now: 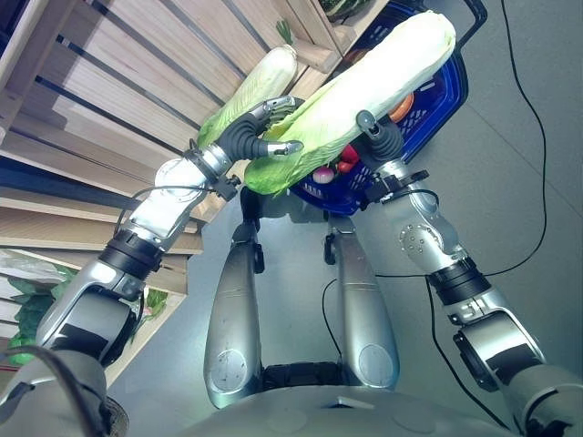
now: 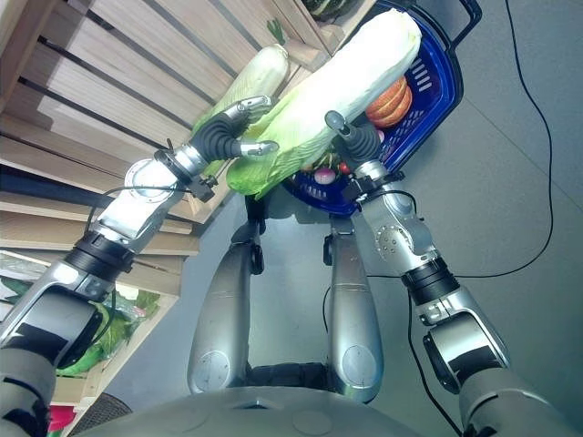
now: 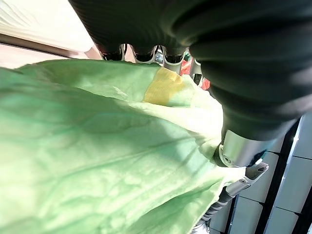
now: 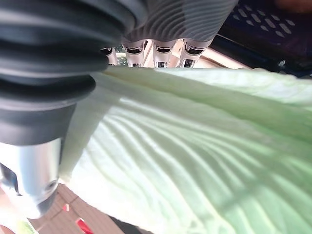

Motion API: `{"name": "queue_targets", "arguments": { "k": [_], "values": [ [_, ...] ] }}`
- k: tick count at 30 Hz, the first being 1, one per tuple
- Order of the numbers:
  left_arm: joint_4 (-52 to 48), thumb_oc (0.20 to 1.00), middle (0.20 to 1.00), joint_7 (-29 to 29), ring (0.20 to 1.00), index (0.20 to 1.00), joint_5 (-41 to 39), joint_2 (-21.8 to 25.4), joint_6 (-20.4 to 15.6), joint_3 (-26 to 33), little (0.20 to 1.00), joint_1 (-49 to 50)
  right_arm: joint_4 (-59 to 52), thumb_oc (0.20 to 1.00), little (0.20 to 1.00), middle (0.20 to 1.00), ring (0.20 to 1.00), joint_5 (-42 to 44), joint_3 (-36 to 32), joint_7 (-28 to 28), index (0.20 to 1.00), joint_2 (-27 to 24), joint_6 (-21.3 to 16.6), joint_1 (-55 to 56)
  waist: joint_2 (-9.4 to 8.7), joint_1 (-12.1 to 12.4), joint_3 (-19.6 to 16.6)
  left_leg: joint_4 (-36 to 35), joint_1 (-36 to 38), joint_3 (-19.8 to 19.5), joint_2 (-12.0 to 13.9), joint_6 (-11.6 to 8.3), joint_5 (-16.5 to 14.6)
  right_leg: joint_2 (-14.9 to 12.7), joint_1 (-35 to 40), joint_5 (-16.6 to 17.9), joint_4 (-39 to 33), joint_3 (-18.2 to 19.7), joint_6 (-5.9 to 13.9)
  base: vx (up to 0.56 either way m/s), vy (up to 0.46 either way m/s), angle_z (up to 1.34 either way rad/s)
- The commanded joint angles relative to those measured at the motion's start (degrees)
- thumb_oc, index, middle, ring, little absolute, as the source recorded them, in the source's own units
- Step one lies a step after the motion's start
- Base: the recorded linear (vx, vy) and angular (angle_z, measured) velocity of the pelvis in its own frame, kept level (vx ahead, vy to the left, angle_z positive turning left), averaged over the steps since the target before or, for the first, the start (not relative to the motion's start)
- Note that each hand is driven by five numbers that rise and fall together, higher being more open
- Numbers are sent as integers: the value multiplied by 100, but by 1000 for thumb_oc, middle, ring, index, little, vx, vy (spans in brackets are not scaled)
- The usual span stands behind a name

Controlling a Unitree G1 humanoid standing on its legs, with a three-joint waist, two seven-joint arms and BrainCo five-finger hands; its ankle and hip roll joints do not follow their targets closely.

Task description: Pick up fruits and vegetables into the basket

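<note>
Eye views: both hands, left hand [image 1: 260, 137] and right hand [image 2: 351, 137], clasp one long napa cabbage [image 1: 364, 82] held over the blue basket [image 2: 437, 86], second cabbage [image 2: 250, 82] on wooden shelf [image 1: 118, 82]. Left wrist: fingers [image 3: 141, 54] curl over leaf. Right wrist: fingers [image 4: 161, 53] wrap the cabbage too.

Slatted pale wooden shelf [image 1: 137, 82] to my left, a long pale-green cabbage [image 1: 260, 86] lying on its boards, grey smooth floor [image 1: 519, 164] ahead, blue plastic basket [image 1: 446, 86] resting on it
</note>
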Motion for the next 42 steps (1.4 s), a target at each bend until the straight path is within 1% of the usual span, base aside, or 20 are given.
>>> {"name": "queue_targets", "arguments": {
  "k": [1,9,10,11,12,17,23,24,25,28,30,32,35,36,37,40,42],
  "values": [
    [-706,200,200,-234,200,200,94,58,-234,-89,200,-141,-728,1000,1000,1000,1000,442,-134,280,1000,-128,-391,17,156,3,-164,-153,45,22,-230,186,-27,122,356,-308,190,-444,77,0,0,0],
    [-729,200,200,-290,200,200,136,117,-122,-137,200,-179,-750,1000,1000,1000,1000,749,-283,452,1000,-28,-578,11,174,8,-164,-201,70,10,-242,192,-23,113,373,-296,153,-454,95,0,0,0],
    [-710,200,200,-295,200,200,144,119,-128,-132,200,-180,-763,376,376,376,376,766,-295,496,376,-15,-625,23,170,7,-164,-200,64,9,-246,191,-21,113,375,-293,146,-456,96,0,0,0],
    [-711,200,200,-293,200,200,143,120,-121,-133,200,-181,-762,376,376,376,376,770,-300,504,376,-13,-643,22,169,6,-164,-201,66,9,-246,191,-22,114,376,-292,146,-457,97,0,0,0],
    [-715,200,200,-296,200,200,142,123,-105,-135,200,-184,-758,200,200,200,200,791,-309,532,200,-11,-673,18,167,5,-164,-202,70,9,-246,192,-24,115,375,-291,147,-457,98,0,0,0],
    [-698,200,200,-296,200,200,235,69,-92,-124,200,-179,-756,200,200,200,200,753,-331,588,200,70,-685,-7,177,16,-164,-187,51,-1,-258,195,-28,96,361,-280,143,-469,104,0,0,0],
    [-689,200,200,-137,200,200,337,67,-62,-130,200,-174,-770,200,200,200,200,766,-316,598,200,56,-695,15,181,15,-164,-204,58,-8,-268,199,-20,91,370,-275,126,-477,105,0,0,0],
    [-678,438,438,-31,438,438,373,65,-52,-126,438,-171,-762,200,200,200,200,771,-308,598,200,56,-705,10,181,18,-164,-210,61,-9,-268,197,-16,91,374,-274,121,-479,105,0,0,0],
    [-652,1000,1000,97,1000,1000,416,52,-73,-114,1000,-160,-750,200,200,200,200,752,-312,614,200,68,-706,12,182,19,-164,-217,60,-11,-271,199,-12,90,379,-273,110,-478,106,0,0,0],
    [-625,1000,1000,417,1000,1000,504,22,-162,-20,1000,-100,-766,200,200,200,200,762,-321,619,200,52,-696,20,177,26,-164,-218,60,-10,-274,199,-6,95,382,-277,110,-483,104,0,0,0],
    [-598,1000,1000,863,1000,1000,682,-21,-362,83,1000,-14,-764,200,200,200,200,757,-329,627,200,66,-705,48,173,38,-164,-206,52,-23,-278,193,-9,102,379,-286,123,-483,103,0,0,0],
    [-579,1000,1000,1202,1000,1000,793,-69,-463,153,1000,23,-768,200,200,200,200,724,-337,618,200,105,-705,63,169,47,-164,-212,61,-36,-286,195,-8,104,389,-289,120,-485,101,0,0,0],
    [-530,1000,1000,2019,1000,1000,964,-212,-742,412,1000,146,-762,200,200,200,200,674,-363,627,200,177,-737,109,152,71,-164,-211,72,-63,-299,200,-16,111,397,-310,133,-488,93,0,0,0],
    [-513,1000,1000,2125,1000,1000,981,-253,-774,469,1000,167,-757,200,200,200,200,657,-375,631,200,195,-736,112,149,72,-164,-210,75,-69,-304,202,-19,115,398,-317,137,-485,91,0,0,0],
    [-481,1000,1000,2323,1000,1000,1075,-327,-886,577,1000,209,-732,200,200,200,200,639,-386,645,200,232,-759,115,139,85,-164,-202,74,-76,-309,201,-26,116,400,-326,142,-491,88,0,0,0],
    [-462,1000,1000,2715,1000,1000,1251,-517,-969,844,1000,290,-707,200,200,200,200,540,-466,634,200,349,-741,114,107,111,-164,-182,71,-106,-327,191,-39,124,409,-341,155,-506,81,1,-22,2],
    [-428,1000,1000,2938,1000,1000,1386,-641,-948,986,1000,294,-703,200,200,200,200,483,-522,590,200,417,-705,106,92,116,-164,-172,79,-122,-334,187,-52,135,409,-360,180,-511,72,3,-13,2]
  ]
}}
